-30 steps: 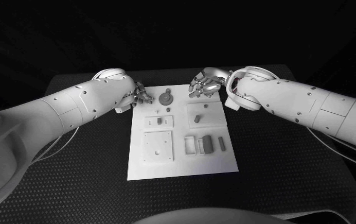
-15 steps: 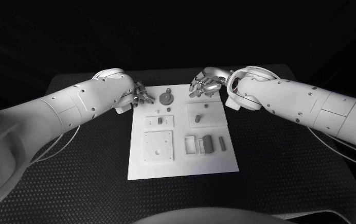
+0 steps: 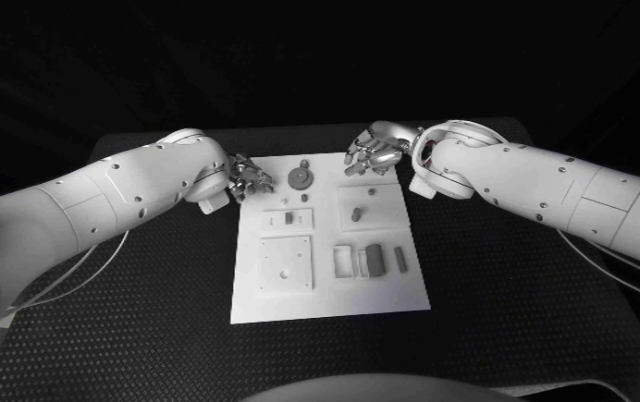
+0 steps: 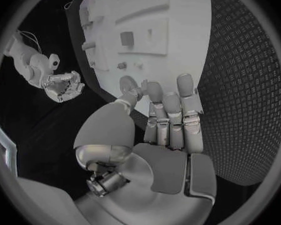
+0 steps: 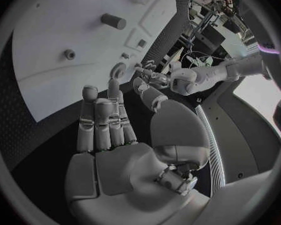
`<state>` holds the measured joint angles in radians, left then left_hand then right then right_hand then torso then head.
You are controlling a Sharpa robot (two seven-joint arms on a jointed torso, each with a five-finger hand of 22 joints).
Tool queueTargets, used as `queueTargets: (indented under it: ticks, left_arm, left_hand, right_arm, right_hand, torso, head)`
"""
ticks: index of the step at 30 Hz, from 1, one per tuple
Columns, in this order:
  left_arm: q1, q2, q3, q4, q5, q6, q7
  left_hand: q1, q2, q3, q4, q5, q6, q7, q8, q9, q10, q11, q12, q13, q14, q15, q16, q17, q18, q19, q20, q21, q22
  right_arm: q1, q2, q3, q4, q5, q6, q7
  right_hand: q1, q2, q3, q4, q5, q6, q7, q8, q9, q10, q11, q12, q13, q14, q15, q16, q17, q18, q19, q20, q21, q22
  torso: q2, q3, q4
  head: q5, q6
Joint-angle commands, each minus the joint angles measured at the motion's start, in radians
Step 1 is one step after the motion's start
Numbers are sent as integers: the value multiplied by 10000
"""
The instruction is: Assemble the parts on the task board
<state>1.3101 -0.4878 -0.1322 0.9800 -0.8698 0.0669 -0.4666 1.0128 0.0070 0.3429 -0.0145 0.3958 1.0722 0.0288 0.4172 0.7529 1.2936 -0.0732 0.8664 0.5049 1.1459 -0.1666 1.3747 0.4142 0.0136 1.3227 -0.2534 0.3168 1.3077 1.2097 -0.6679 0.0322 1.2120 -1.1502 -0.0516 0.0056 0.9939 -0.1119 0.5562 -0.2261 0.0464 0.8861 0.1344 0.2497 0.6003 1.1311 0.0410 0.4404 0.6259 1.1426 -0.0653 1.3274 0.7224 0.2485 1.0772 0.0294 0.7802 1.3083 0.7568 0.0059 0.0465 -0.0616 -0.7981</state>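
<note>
— So what moved in the last second?

— Mostly the left arm. It has shifted a little outward to the left, while the left hand stays at the board's far-left corner. The right hand has barely shifted; it hangs over the board's far edge.

— Does that help the job?

— Yes, I'd say. The left hand has picked up a small part; it reads as starting a lift.

— And the fingers?

— The left hand holds a small part between thumb and index finger; the right is empty. In the left wrist view the left hand's fingers lie straight and side by side. The right hand's look much the same.

— Where are the other parts?

— On the board. The round part sits near the far edge, just beside the left fingertips, not touched. The dark block lies toward the near-right, well apart from both hands.
</note>
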Motion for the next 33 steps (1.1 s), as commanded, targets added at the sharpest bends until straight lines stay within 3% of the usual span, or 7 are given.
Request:
queueTargets:
  ticks: [1, 8, 18, 21, 27, 33]
  left_arm:
    - [35, -228, 8, 439, 586, -257, -115]
    - [57, -841, 2, 1470, 535, -411, -192]
    - [48, -1288, -50, 2508, -516, -349, -309]
    - [50, -1391, -245, 2664, -764, -315, -305]
    - [50, -1446, -337, 2854, -1308, -240, -377]
    - [50, -1513, -560, 3071, -1744, -267, -490]
  left_hand:
    - [-76, -9, 1994, -2050, 31, 152, 66, 30, 15, 83, 0, 15, 10, 68, -12, 36, 11, -136, 54, 7, 39, 215]
    - [-122, -21, 2057, -2121, 30, 168, 60, 32, 29, 98, -6, 16, 10, 84, -14, 41, 14, -136, 69, 0, 55, 215]
    - [-152, -41, 2127, -2195, 27, 195, 50, 38, 46, 129, -16, 21, 12, 110, -17, 49, 18, -136, 93, -9, 74, 215]
    - [-176, -59, 2136, -2202, 24, 202, 50, 39, 51, 137, -15, 20, 11, 114, -15, 49, 17, -136, 97, -8, 79, 214]
    - [-196, -67, 2151, -2204, 25, 211, 48, 40, 55, 146, -16, 19, 10, 121, -13, 49, 18, -135, 101, -8, 83, 213]
    - [-199, -61, 2175, -2216, 26, 219, 45, 42, 61, 157, -19, 19, 10, 131, -12, 52, 19, -135, 108, -13, 88, 212]
  right_arm:
    - [-2, -3, 1, 12, -13, 91, 62]
    - [-2, -36, 1, 16, -13, 86, 64]
    - [-2, -66, 1, 26, -13, 89, 67]
    - [-2, -77, 1, 30, -13, 84, 64]
    - [-2, -79, 1, 34, -13, 88, 67]
    - [-2, -89, 1, 38, -13, 90, 69]
  right_hand:
    - [-86, 13, -4, 54, 37, 93, 191, -45, 12, -42, 37, 58, 15, -53, 4, -23, -15, 133, -53, -39, -28, 170]
    - [-87, 11, -5, 54, 37, 93, 191, -46, 12, -43, 38, 58, 15, -54, 4, -23, -15, 133, -54, -39, -28, 170]
    - [-89, 11, -5, 56, 37, 94, 191, -47, 14, -43, 37, 59, 15, -54, 3, -23, -15, 133, -53, -39, -27, 170]
    - [-90, 11, -5, 56, 37, 94, 191, -47, 14, -43, 37, 59, 15, -54, 3, -23, -15, 133, -53, -39, -27, 171]
    - [-91, 11, -5, 58, 37, 95, 191, -47, 15, -43, 37, 59, 15, -54, 3, -23, -16, 133, -54, -39, -27, 170]
    - [-93, 10, -5, 59, 37, 95, 191, -48, 16, -43, 37, 60, 16, -54, 3, -23, -16, 133, -54, -39, -27, 170]
  torso:
    - [-4, -8, 17]
    - [-4, -6, 4]
    - [13, -12, -9]
    - [7, -11, -3]
    - [8, -9, -9]
    - [6, -3, -9]
  head:
    - [3, -6]
    - [20, -2]
    - [50, 6]
    - [37, -8]
    - [57, -22]
    - [72, -37]
